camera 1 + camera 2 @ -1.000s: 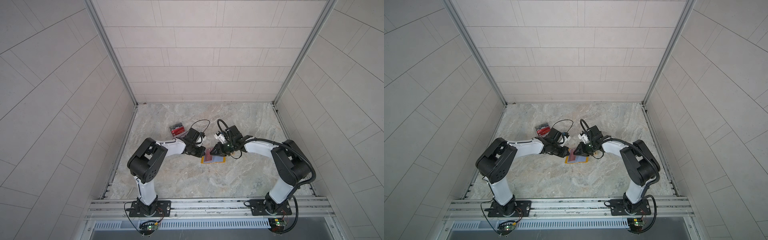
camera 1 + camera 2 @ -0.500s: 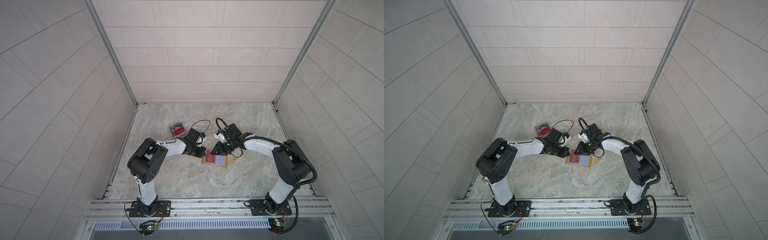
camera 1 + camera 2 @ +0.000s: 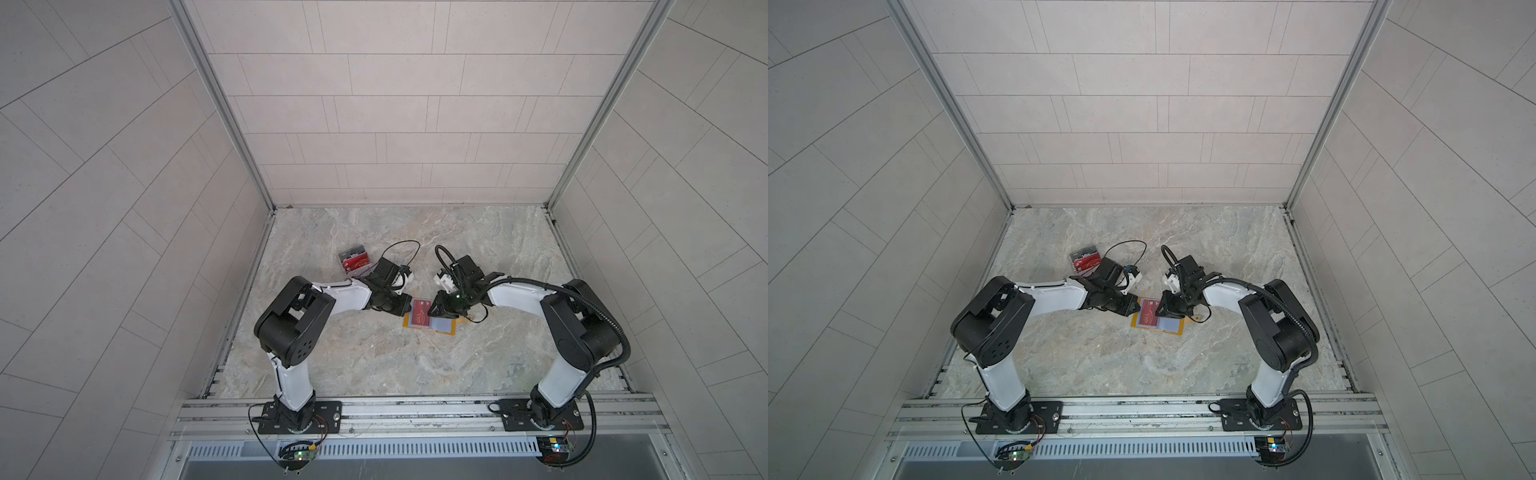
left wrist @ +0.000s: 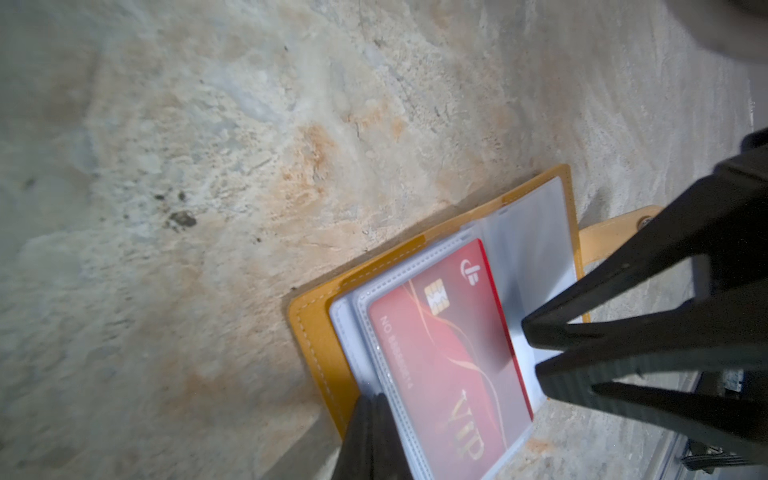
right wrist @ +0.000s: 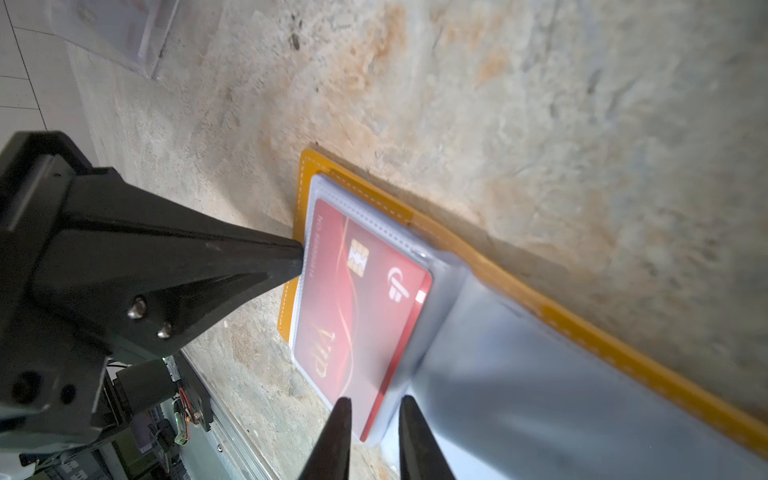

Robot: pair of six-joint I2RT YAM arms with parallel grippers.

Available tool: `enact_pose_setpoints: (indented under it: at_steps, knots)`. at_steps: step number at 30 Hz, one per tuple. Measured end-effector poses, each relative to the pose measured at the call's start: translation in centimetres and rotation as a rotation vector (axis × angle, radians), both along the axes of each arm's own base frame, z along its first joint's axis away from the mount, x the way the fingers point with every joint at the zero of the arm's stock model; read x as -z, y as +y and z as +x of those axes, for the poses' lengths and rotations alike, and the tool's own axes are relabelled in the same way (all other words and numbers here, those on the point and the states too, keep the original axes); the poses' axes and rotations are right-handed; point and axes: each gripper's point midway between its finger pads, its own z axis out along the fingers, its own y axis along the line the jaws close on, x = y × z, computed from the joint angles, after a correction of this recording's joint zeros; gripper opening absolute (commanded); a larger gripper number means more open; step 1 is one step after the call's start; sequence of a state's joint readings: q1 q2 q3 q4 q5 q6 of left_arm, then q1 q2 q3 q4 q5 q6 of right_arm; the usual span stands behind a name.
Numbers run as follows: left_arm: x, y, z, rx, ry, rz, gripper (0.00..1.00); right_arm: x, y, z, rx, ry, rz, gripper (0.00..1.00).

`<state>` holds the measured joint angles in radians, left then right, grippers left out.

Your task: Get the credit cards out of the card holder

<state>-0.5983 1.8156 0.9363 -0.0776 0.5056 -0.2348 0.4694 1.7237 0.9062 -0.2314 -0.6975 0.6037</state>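
Observation:
The card holder lies open on the table, yellow with clear sleeves. A red credit card with "VIP" lettering sits in the top sleeve of its left page. My left gripper is shut, its tip pressing on the sleeves at the holder's outer left edge. My right gripper stands slightly open at the spine side of the card. Its fingertips are a narrow gap apart over the card's edge and the clear page.
A clear acrylic box with red and black cards stands behind the left arm. The holder's strap tab sticks out on the right side. Tiled walls close the table on three sides.
A clear page has gone down flat and the red card now shows plainly on the left page. The right gripper has shifted a little along the holder. The left gripper has stayed put.

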Motion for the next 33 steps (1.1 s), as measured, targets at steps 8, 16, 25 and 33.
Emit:
enact_pose_setpoints:
  at_steps: [8, 16, 25, 33]
  knots:
    - [0.00, -0.19, -0.10, -0.009, -0.002, -0.025, 0.04, 0.74, 0.71, 0.15, 0.031, 0.028, 0.051, 0.24]
    - [0.01, -0.26, -0.12, -0.017, -0.005, -0.031, 0.04, 0.78, 0.83, 0.22, 0.059, 0.045, 0.071, 0.24]
    - [0.01, -0.26, -0.10, -0.022, -0.004, -0.031, 0.04, 0.77, 0.81, 0.32, 0.102, 0.067, 0.120, 0.21]
    - [0.03, -0.25, -0.09, -0.022, -0.005, -0.030, 0.04, 0.02, 0.68, 0.34, 0.104, 0.065, 0.144, 0.23]
